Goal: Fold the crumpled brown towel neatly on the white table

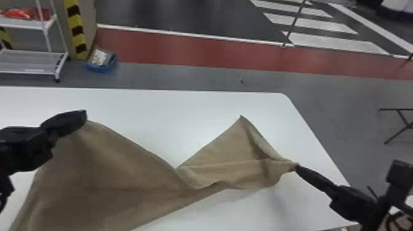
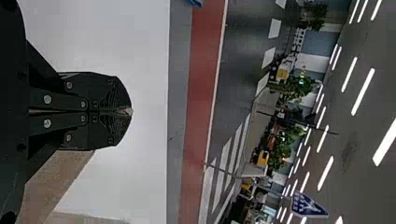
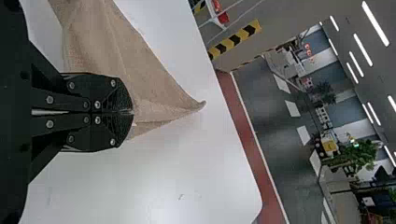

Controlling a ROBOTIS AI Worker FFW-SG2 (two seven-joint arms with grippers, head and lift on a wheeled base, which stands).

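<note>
The brown towel [image 1: 123, 172] is stretched between both grippers above the white table [image 1: 172, 113], its left part raised and spread, its right part bunched, with one corner pointing toward the far edge. At the towel's upper left corner, my left gripper [image 1: 84, 116] is shut on it. My right gripper [image 1: 297, 167] pinches the towel's right end. In the left wrist view, the left gripper [image 2: 130, 112] has closed fingers, with the towel [image 2: 58, 179] beside them. The right wrist view has the right gripper [image 3: 131, 112] closed on the towel [image 3: 107, 51].
Beyond the table's far edge are a white wire shelf [image 1: 33, 61], a striped post [image 1: 76, 29] and a blue box [image 1: 101, 61] on the floor. A dark metal stand [image 1: 399, 115] is off to the right.
</note>
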